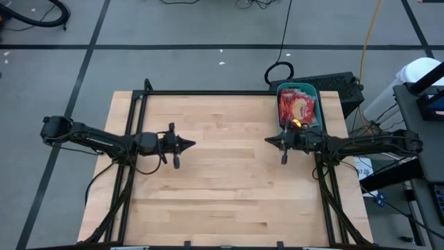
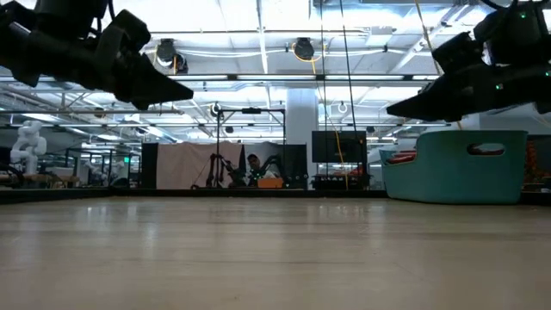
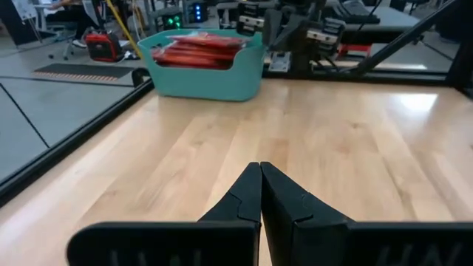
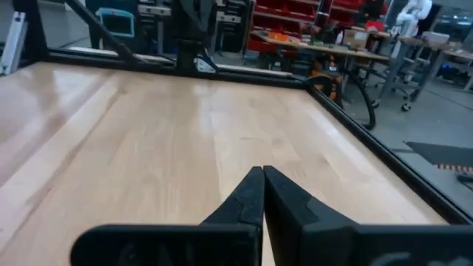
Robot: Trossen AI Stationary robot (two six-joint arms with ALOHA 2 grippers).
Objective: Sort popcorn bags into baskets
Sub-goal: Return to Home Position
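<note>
A teal plastic basket [image 1: 298, 104] stands on the table near its far right corner, filled with red popcorn bags [image 1: 295, 110]. The left wrist view shows the basket [image 3: 207, 74] with the red bags [image 3: 196, 53] heaped above its rim. In the low view the basket [image 2: 456, 168] shows a handle cut-out. My left gripper [image 1: 193, 144] hangs shut above the table's left middle, holding nothing. My right gripper [image 1: 266, 141] hangs shut above the table's right middle, just in front of the basket. The two grippers' tips point toward each other.
Bare wooden table [image 1: 222, 180] lies between and around the grippers. A black frame rail [image 1: 208, 92] runs along the far edge. A dark box [image 1: 333, 87] and cables sit beyond the far right corner. People and workbenches show in the room behind.
</note>
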